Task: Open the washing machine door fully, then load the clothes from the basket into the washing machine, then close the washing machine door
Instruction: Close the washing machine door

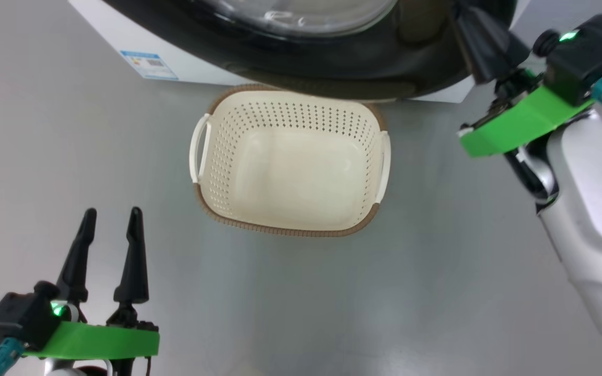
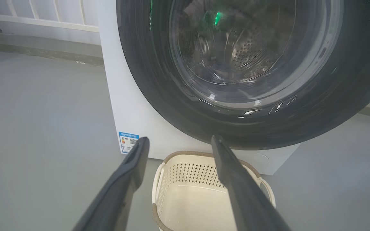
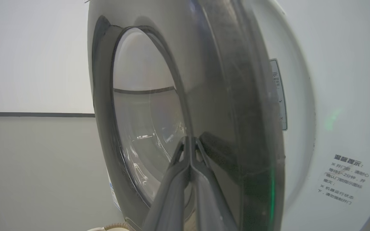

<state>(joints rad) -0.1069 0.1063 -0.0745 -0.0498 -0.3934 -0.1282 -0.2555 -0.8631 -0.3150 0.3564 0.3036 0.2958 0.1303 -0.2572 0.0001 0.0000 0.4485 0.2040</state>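
The washing machine [image 2: 124, 106] is white, and its round black-rimmed door [image 2: 252, 128] lies close against its front. Steel drum holes show through the glass. In the right wrist view my right gripper [image 3: 189, 139] is shut with nothing in it, its tips on the door's black rim [image 3: 223, 96]. In the head view it [image 1: 468, 26] reaches up to the door [image 1: 332, 68] at the upper right. The cream basket [image 1: 290, 231] stands on the floor below the door with nothing inside. My left gripper [image 1: 113, 214] hangs open at the lower left, apart from the basket [image 2: 191, 157]. The clothes are out of view.
Grey floor surrounds the basket on its left, right and near sides. A blue label [image 1: 149, 63] sits low on the machine's front. A white railing [image 2: 37, 19] runs along the wall to the machine's left. My right forearm [image 1: 588, 230] stands at the head view's right edge.
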